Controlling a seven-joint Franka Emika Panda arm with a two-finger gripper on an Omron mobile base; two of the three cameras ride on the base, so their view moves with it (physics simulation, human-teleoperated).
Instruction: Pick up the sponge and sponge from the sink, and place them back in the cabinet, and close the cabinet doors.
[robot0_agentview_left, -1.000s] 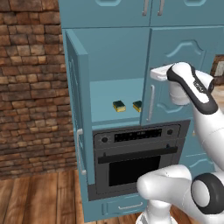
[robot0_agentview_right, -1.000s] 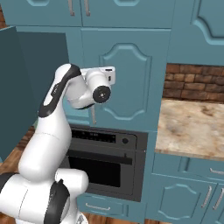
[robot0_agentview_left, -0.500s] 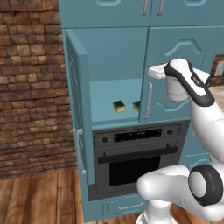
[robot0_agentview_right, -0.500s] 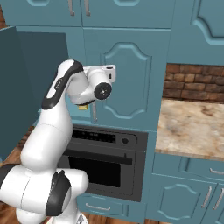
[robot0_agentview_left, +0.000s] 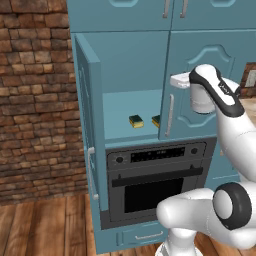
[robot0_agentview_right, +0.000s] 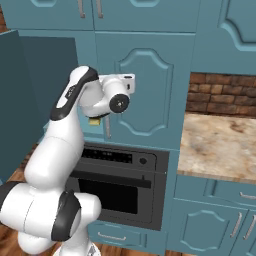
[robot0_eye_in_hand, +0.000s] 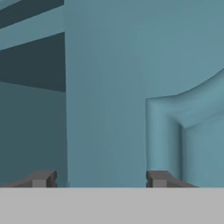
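Both sponges are seen on the cabinet shelf at centre of the left base view, one (robot0_agentview_left: 136, 121) fully exposed, the other (robot0_agentview_left: 156, 121) half hidden behind the edge of the right door (robot0_agentview_left: 192, 85), so the carrying part of the task is judged done and only the doors remain. The right door is seen almost shut, while the left door (robot0_agentview_left: 89, 125) stands swung out edge-on at centre left, leaving the shelf (robot0_agentview_left: 131, 107) exposed. The gripper (robot0_eye_in_hand: 99, 178) is held against the right door's face near its free edge, above the slim handle (robot0_agentview_left: 170, 116), apparently so that the panel can be pressed flush. In the hand view the two fingertips (robot0_eye_in_hand: 40, 178) are seen set apart at the bottom, with the door's edge and curved moulding close ahead and nothing between them; the pincer is empty and parted. Below the shelf the black oven (robot0_agentview_left: 155, 185) is seen, and in the right base view the counter (robot0_agentview_right: 220, 145) lies at centre right.
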